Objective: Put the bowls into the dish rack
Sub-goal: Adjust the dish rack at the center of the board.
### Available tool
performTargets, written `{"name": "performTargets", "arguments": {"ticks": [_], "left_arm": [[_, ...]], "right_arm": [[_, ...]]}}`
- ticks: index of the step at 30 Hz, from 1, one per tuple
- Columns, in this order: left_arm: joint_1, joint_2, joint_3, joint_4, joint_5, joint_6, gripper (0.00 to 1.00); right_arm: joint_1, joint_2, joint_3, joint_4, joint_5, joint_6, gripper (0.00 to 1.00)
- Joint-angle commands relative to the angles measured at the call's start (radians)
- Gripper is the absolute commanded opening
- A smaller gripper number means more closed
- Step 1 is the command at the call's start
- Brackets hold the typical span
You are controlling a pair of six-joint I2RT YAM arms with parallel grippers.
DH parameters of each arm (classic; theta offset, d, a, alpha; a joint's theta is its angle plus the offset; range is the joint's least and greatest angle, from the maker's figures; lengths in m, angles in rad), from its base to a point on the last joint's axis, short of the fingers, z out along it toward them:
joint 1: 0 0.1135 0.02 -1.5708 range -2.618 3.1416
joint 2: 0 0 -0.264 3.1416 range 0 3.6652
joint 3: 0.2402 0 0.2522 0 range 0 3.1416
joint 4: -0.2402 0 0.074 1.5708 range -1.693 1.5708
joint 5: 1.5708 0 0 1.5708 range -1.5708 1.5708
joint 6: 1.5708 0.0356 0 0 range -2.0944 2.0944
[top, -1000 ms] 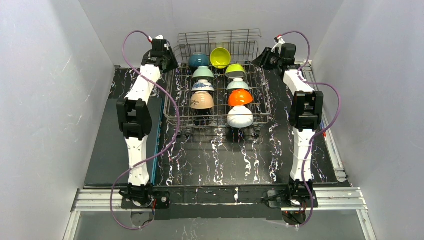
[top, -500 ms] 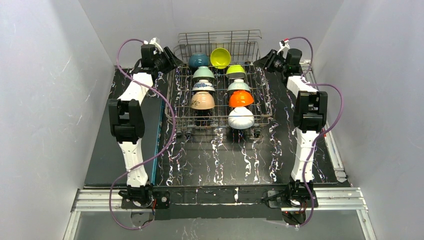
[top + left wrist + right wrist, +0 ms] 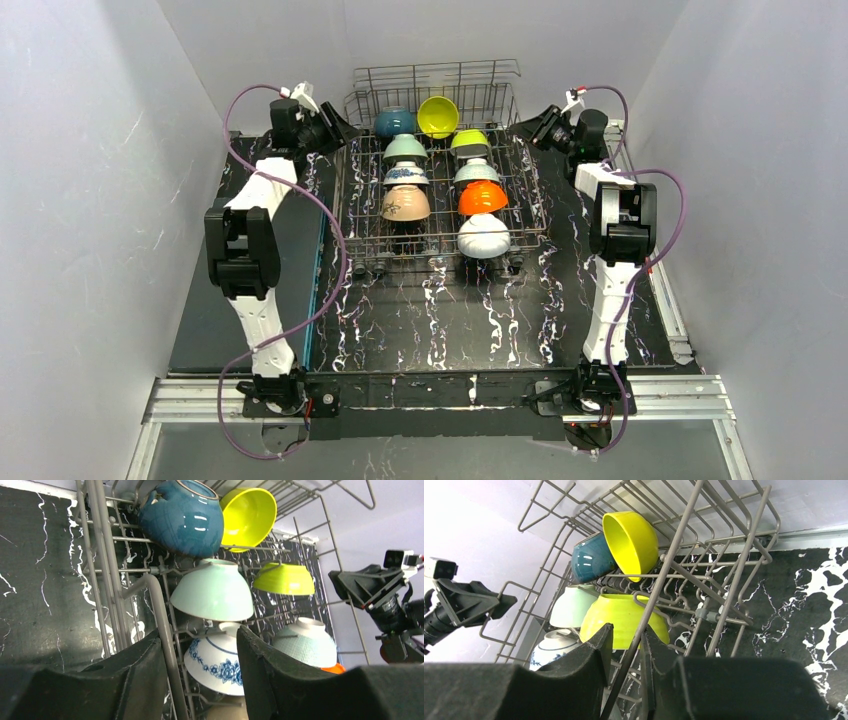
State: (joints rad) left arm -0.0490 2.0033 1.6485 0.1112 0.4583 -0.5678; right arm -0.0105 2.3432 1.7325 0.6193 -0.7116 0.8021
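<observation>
The dish rack (image 3: 440, 68), a grey wire basket, stands at the far middle of the table. It holds several bowls in two rows: teal (image 3: 395, 122), yellow-green (image 3: 438, 116), mint (image 3: 405, 148), blue-patterned (image 3: 405, 173), tan (image 3: 404, 203), orange (image 3: 481, 196) and white (image 3: 481, 236). My left gripper (image 3: 338, 127) is at the rack's far left rim. In the left wrist view it (image 3: 199, 630) is open, with a rim wire (image 3: 155, 605) against its left finger. My right gripper (image 3: 535, 122) is at the far right rim. In the right wrist view it (image 3: 627, 626) is pinched on a rack wire (image 3: 674, 555).
A dark grey panel with a blue edge (image 3: 312, 290) lies along the table's left side. A metal rail (image 3: 450, 395) carries both arm bases at the near edge. Another rail (image 3: 665, 300) runs down the right side. White walls close in on three sides.
Both arms have swung their elbows and wrists outward, away from the rack. The gripper tips stay at the rack's rims. The rack and bowls have barely moved.
</observation>
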Motion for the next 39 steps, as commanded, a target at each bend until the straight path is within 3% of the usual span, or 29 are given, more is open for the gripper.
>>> {"name": "performTargets", "arguments": {"ticks": [1, 8, 15, 25, 39], "left_arm": [[-0.041, -0.243, -0.011, 0.245, 0.248, 0.050, 0.00], [-0.040, -0.274, -0.053, 0.350, 0.271, 0.016, 0.00], [-0.040, -0.240, -0.031, 0.486, 0.269, -0.074, 0.00], [-0.041, -0.236, 0.005, 0.555, 0.269, -0.133, 0.00], [-0.079, -0.396, -0.166, 0.595, 0.259, -0.135, 0.00]], "right_arm": [[0.020, -0.211, 0.002, 0.373, -0.126, 0.063, 0.01], [0.020, -0.233, -0.017, 0.527, -0.120, 0.110, 0.01], [0.020, -0.160, 0.085, 0.683, -0.118, 0.245, 0.01], [0.020, -0.135, 0.169, 0.697, -0.113, 0.282, 0.01], [0.026, -0.249, 0.026, 0.779, -0.124, 0.319, 0.01]]}}
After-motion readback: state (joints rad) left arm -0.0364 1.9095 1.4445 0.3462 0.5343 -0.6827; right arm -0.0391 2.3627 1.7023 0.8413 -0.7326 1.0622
